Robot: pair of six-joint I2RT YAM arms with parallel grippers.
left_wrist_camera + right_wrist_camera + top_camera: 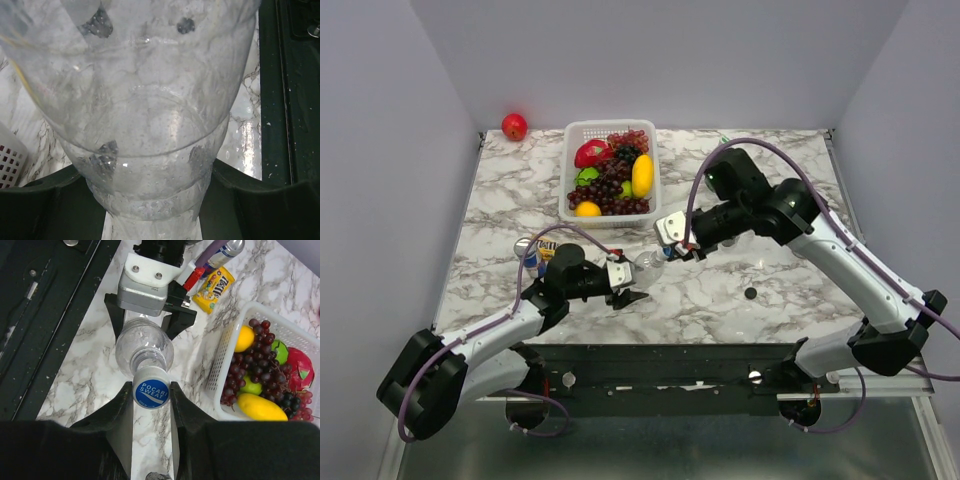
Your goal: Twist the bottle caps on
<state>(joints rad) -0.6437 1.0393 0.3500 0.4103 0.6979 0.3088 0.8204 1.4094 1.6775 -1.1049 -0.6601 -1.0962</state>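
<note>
— Grey walls close round a white marble-patterned table (740,180). What is the left gripper (632,280) doing?

— It is clenched on a clear plastic bottle (145,347), one black finger on each side of the body. Its own wrist camera sees little but the bottle's wall.

— And the right gripper (151,395)?

— Clamped on the round blue plastic cap (151,393), which sits on the bottle's neck. The printed top of the cap faces the right wrist camera, with a finger pressed to each side.

— Is that cap screwed tight?

— I cannot tell.

— Where is the bottle?

— It is held off the table between the two grippers, near the middle, neck toward the right arm.

— Any other caps?

— A small round black cap (750,294) lies alone on the table to the right, well apart from both grippers.

— What else is there?

— A white plastic basket (565,170) of grapes and other fruit at the far side, a red apple (514,126) in the far left corner, and a yellow sweet packet (214,284) beside a blue-and-silver drink can (529,256) behind the left arm.
</note>
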